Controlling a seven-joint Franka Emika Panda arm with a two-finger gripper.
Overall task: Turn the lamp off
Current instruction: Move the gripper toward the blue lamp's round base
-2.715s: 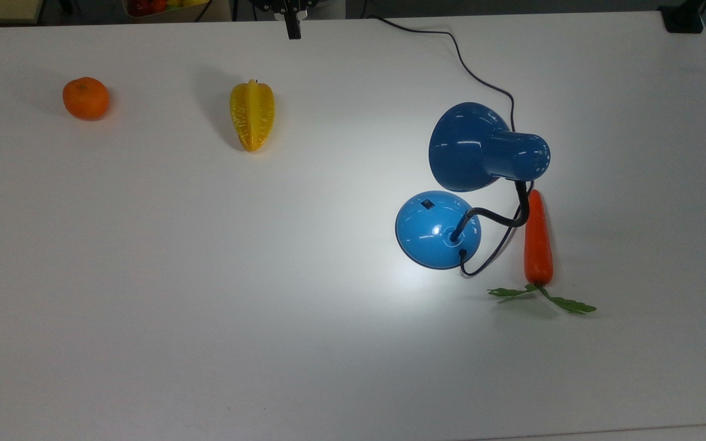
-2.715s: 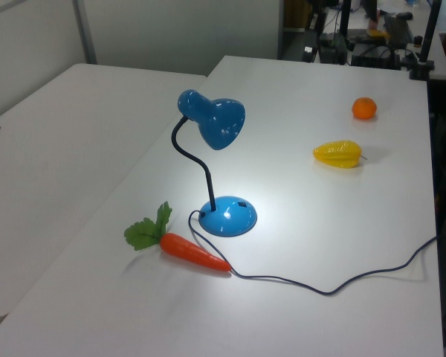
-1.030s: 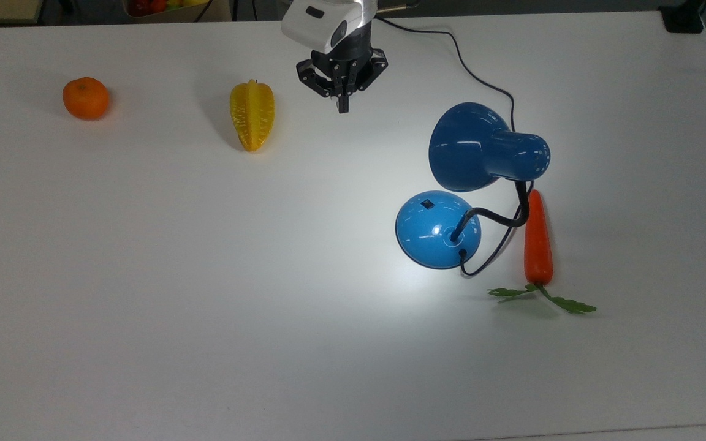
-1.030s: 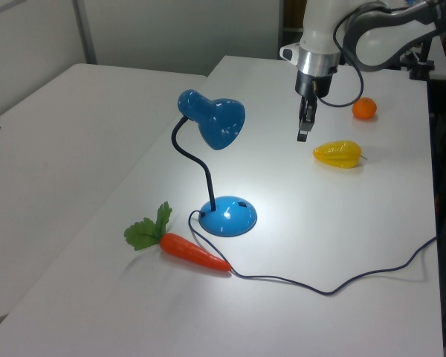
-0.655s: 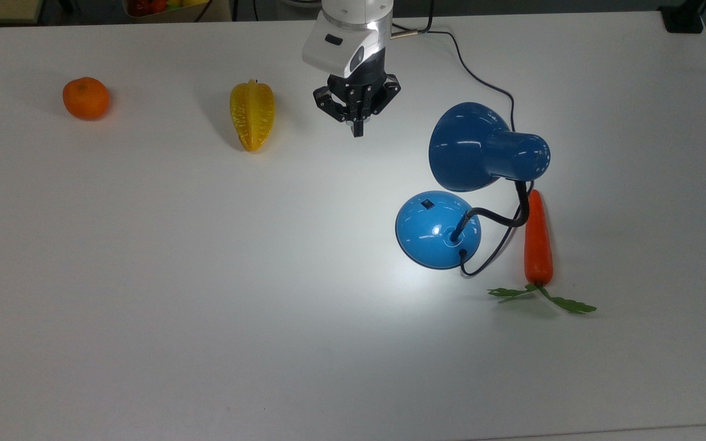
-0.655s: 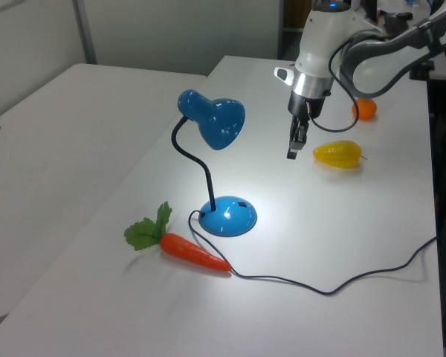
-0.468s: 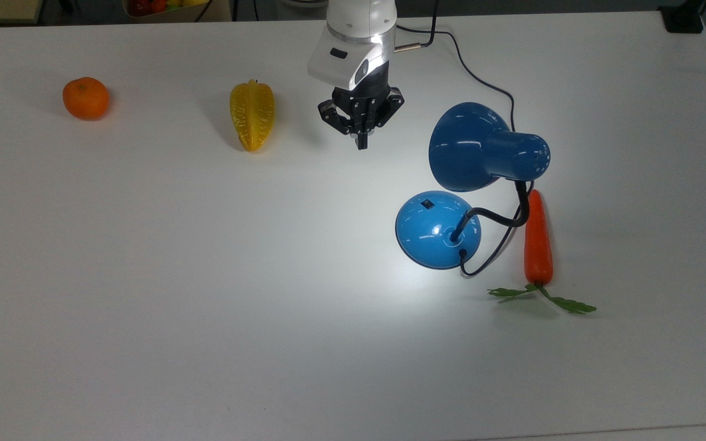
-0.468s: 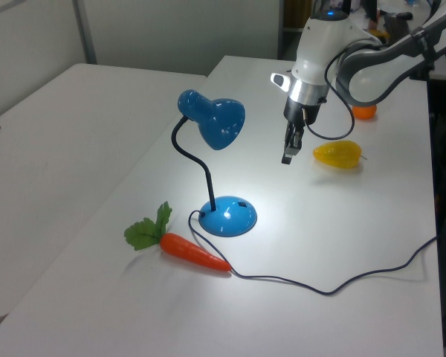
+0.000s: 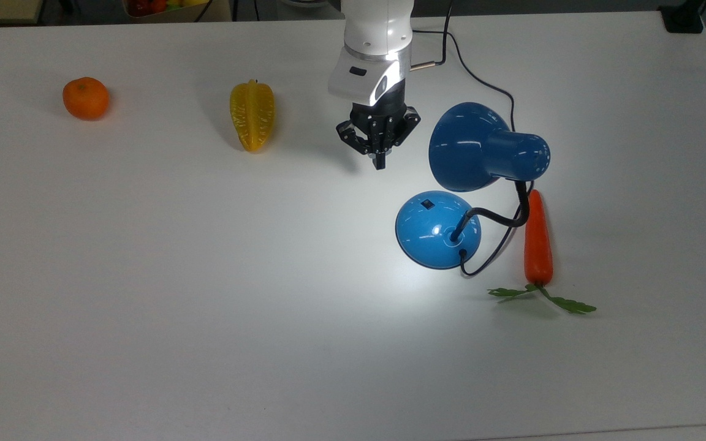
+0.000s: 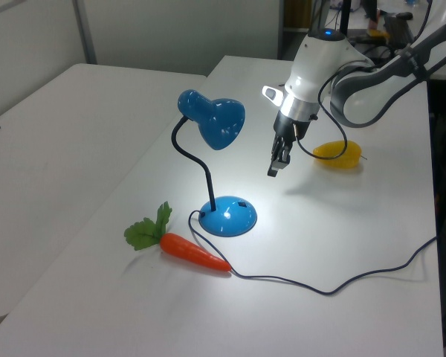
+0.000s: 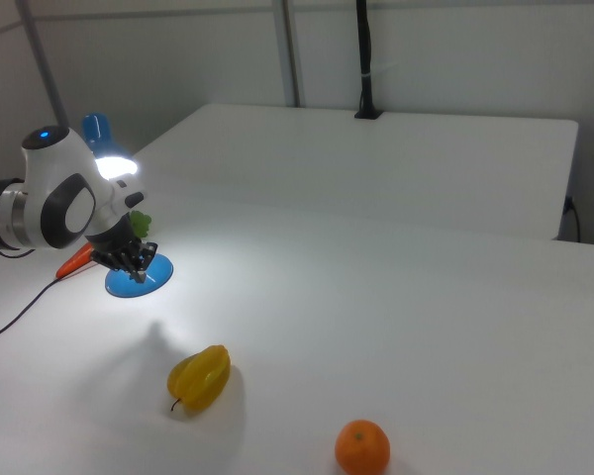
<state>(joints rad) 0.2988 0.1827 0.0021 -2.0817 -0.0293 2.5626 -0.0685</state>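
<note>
In the top view, left to right: the gripper [image 9: 380, 163], fingers clenched together and empty, hangs just left of the lamp [image 9: 438, 228] shade, above and apart from the base. The lamp is lit. Risk: descending off-centre misses the small switch [image 9: 428, 204], or clips the shade, shifting the lamp.

In the right view, the arm [image 11: 54, 203] is covering most of the lamp [image 11: 129, 282], the shade and neck included, and the middle of the carrot [image 11: 74, 263]. The arm's upper part is running off the top view's upper edge. The lamp's cord [image 10: 334, 286] is leaving the left view's right edge.
</note>
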